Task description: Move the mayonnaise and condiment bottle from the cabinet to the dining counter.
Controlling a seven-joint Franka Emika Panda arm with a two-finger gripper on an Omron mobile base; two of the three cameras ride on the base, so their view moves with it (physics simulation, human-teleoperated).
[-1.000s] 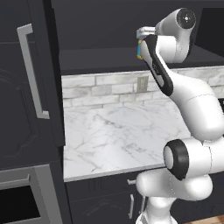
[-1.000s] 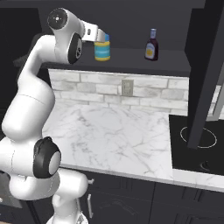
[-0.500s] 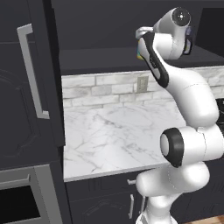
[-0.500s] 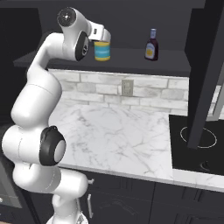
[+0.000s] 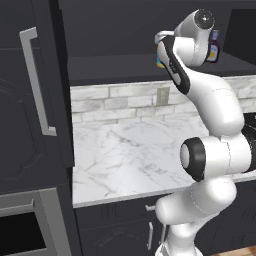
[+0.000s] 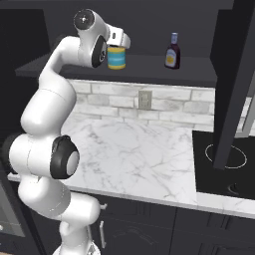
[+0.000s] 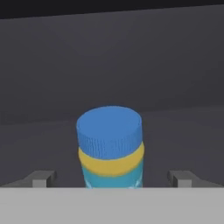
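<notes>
The mayonnaise, a squat jar with a blue lid and a yellow and blue body, stands on the dark shelf of the cabinet. My gripper is open, one fingertip on each side of the jar and apart from it. In the right base view the hand hangs just above and in front of the mayonnaise. To the right on the same shelf stands the condiment bottle, dark brown with a blue cap. In the left base view my arm partly hides the condiment bottle. The dining counter is out of view.
An open cabinet door with a silver bar handle stands at the left, another door at the right. Below the shelf lie a marble worktop backed by brick tiles and a black cooktop.
The arm has stretched up and forward, carrying the hand closer to the mayonnaise on the shelf. The jaws have stayed open, and the jar and bottle have not moved.
</notes>
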